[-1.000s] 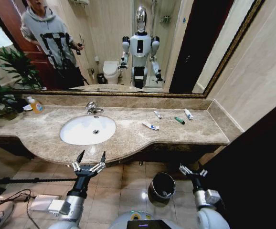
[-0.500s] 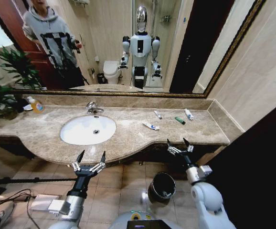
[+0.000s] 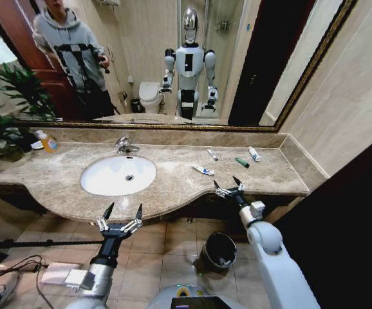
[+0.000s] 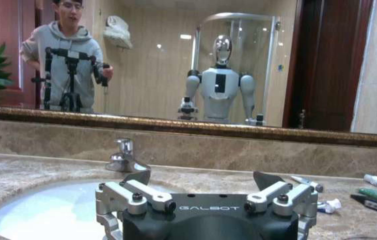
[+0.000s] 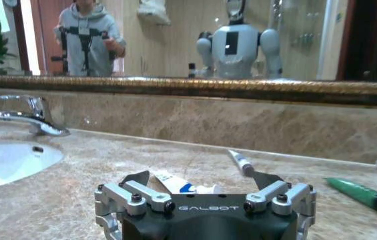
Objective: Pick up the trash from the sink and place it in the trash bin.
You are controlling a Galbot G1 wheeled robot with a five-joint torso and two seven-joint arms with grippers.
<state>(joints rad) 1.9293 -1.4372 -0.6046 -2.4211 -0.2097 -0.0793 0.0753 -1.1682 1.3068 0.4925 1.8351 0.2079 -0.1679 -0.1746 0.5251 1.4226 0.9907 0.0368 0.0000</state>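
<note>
The white oval sink [image 3: 102, 183] sits in the brown marble countertop [image 3: 57, 187]. The trash lies on the counter to its right, not in the basin: a white-and-blue tube [image 3: 203, 170], a small white tube [image 3: 212, 154], a dark green tube [image 3: 242, 162] and another white tube [image 3: 254, 153]. My right gripper [image 3: 228, 186] is open over the counter's front edge, just short of the white-and-blue tube [image 5: 182, 186]. My left gripper [image 3: 121, 214] is open, high in front of the sink [image 4: 42, 210]. The black trash bin [image 3: 203, 252] stands on the floor below.
A chrome faucet [image 3: 123, 145] stands behind the basin. A yellow soap bottle [image 3: 47, 141] and a green plant [image 3: 6, 109] are at the far left. A wide mirror backs the counter, and a wall closes the right end. Cables [image 3: 6, 264] lie on the floor at left.
My right arm has risen a little and reached the counter's front edge, moving forward and left. The left arm has not moved.
</note>
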